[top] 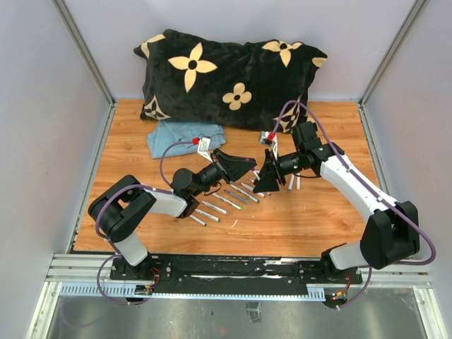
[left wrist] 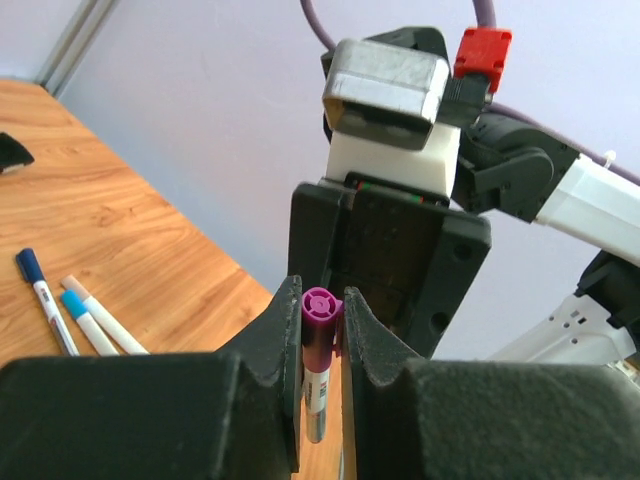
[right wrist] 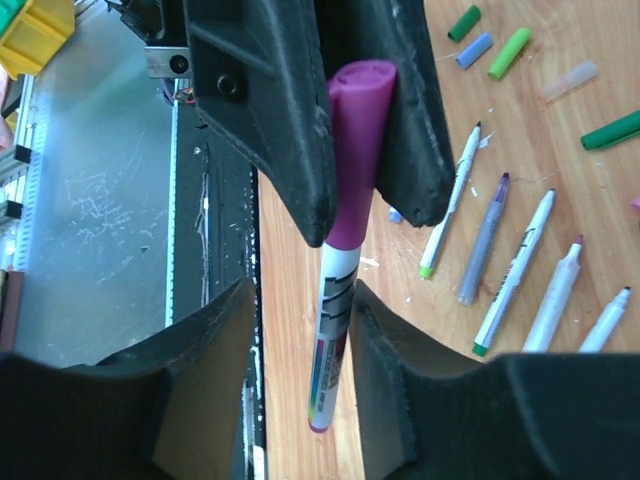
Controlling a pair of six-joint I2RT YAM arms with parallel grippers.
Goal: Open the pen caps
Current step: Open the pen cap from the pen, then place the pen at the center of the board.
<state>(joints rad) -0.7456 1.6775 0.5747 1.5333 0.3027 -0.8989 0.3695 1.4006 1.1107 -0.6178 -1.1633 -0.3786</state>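
While left fingers (left wrist: 272, 345) clench one purple cap (left wrist: 319, 312), right fingers (right wrist: 205, 375) flank its pen (right wrist: 335, 330), released.

Purple cap (right wrist: 360, 150) held inside left end effector (left wrist: 322, 303); green cap (right wrist: 612, 130) cropped at edge.

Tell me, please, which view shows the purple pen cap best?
The right wrist view: the purple pen cap shows side-on, nearly full length, clamped in the left gripper. The left wrist view shows mostly its end; the top external view leaves it too small to see.
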